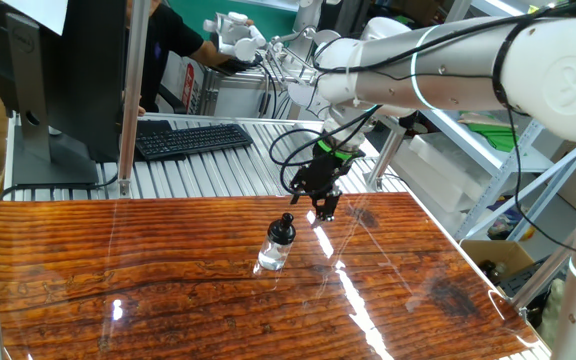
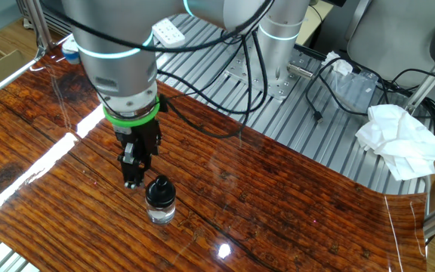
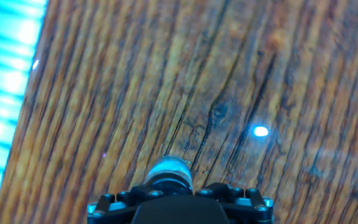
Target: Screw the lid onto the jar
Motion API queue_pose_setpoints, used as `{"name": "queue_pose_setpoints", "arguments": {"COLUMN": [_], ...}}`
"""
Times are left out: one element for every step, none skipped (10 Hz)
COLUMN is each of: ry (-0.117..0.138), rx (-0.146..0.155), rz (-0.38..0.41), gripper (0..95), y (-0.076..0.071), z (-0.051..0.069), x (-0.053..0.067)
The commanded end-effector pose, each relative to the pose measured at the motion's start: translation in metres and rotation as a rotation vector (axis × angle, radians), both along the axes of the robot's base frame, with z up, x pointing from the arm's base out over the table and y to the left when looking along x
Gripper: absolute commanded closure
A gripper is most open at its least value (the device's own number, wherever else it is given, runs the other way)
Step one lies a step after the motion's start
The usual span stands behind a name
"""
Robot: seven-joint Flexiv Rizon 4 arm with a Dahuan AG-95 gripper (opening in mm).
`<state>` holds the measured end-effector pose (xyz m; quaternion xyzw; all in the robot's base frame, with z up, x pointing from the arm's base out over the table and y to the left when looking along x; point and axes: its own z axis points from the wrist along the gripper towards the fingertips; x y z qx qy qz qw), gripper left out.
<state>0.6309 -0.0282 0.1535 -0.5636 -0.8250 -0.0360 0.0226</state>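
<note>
Glossy wood table (image 1: 168, 280); keyboard (image 1: 193, 137) behind

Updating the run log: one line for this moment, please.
lid: on jar | jar: upright on table | gripper: beside jar, holding nothing

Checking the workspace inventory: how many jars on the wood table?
1. The jar stands upright near the middle of the table, the lid on top, beside the gripper. None other shows.
</note>
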Motion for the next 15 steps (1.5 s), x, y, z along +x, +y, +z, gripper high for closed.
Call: {"name": "queue_pose_setpoints", "arguments": {"ry": [-0.024,-0.03,-0.036,-0.045,-0.048,-0.054,-0.059,-0.061,-0.064,-0.061,-0.062,-0.062,-0.061,-0.059,-0.058], "rx": [-0.006,-0.007,-0.012,-0.013,-0.014,-0.022,-0.022,-0.022,-0.031,-0.056,-0.076,-0.073,-0.073,-0.075,-0.074], "rz": [0.286,0.361,0.428,0.495,0.538,0.638,0.698,0.734,0.803,0.862,0.875,0.867,0.87,0.878,0.876], "gripper": [19.0,19.0,19.0,38.0,38.0,57.0,57.0,57.0,57.0,76.0,76.0,57.0,57.0,57.0,57.0], "y": [0.006,0.01,0.014,0.02,0.023,0.032,0.038,0.04,0.042,0.043,0.045,0.045,0.045,0.046,0.046], "z": [0.008,0.009,0.011,0.013,0.014,0.018,0.019,0.02,0.019,0.016,0.013,0.011,0.011,0.01,0.01], "x": [0.0,-0.001,-0.001,-0.002,-0.002,-0.003,-0.004,-0.005,-0.005,-0.005,-0.004,-0.004,-0.004,-0.004,-0.004]}}
